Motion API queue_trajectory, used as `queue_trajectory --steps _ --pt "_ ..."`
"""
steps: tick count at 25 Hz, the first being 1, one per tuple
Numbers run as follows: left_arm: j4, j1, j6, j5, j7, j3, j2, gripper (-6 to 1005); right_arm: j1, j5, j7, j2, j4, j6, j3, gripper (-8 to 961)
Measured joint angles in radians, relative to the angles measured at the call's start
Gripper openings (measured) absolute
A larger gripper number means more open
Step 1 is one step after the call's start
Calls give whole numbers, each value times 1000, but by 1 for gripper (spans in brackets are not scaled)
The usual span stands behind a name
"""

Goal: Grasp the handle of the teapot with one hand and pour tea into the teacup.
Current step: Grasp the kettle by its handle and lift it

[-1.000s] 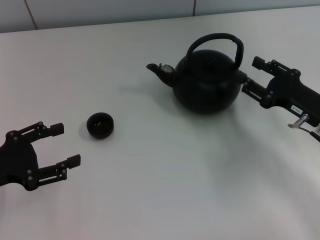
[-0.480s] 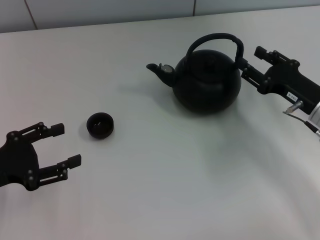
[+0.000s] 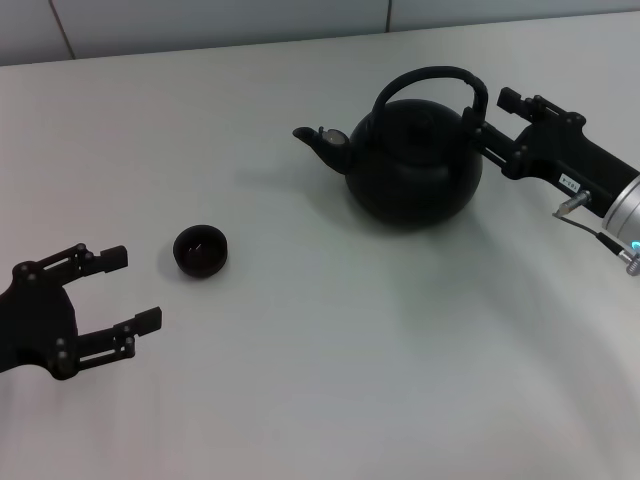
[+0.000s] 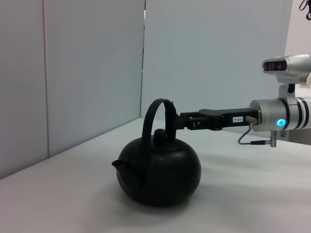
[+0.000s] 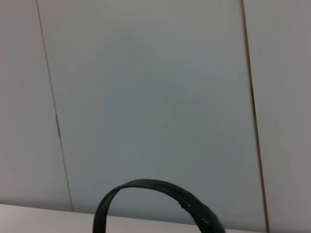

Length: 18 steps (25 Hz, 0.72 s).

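Observation:
The matte-black teapot [image 3: 412, 165] stands upright on the table, right of centre, with its spout pointing left. Its arched handle [image 3: 430, 74] loops over the lid. My right gripper [image 3: 492, 115] is open, level with the handle's right side, its fingertips reaching that side of the arch. The left wrist view shows the teapot [image 4: 160, 170], the handle [image 4: 156, 109] and the right gripper [image 4: 187, 121] at the arch. In the right wrist view only the handle's top [image 5: 155, 191] shows. The small dark teacup [image 3: 200, 250] sits left of centre. My left gripper [image 3: 135, 290] rests open, below and left of the cup.
The white table [image 3: 330, 380] stretches wide between cup and teapot and toward the front. A pale panelled wall [image 3: 200, 20] runs along the table's far edge.
My right gripper has moved left, from beside the teapot's body to the handle's right side. The left arm, teapot and cup have not moved.

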Motion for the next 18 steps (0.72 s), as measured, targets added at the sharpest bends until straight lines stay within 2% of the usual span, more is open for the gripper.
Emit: queue_trajectory --steps 8,18 --pt "-3 -6 -8 0 0 0 -1 803 20 26 0 1 12 53 2 584" --pt "-4 -12 -10 0 0 0 -3 803 31 32 0 0 18 58 4 581"
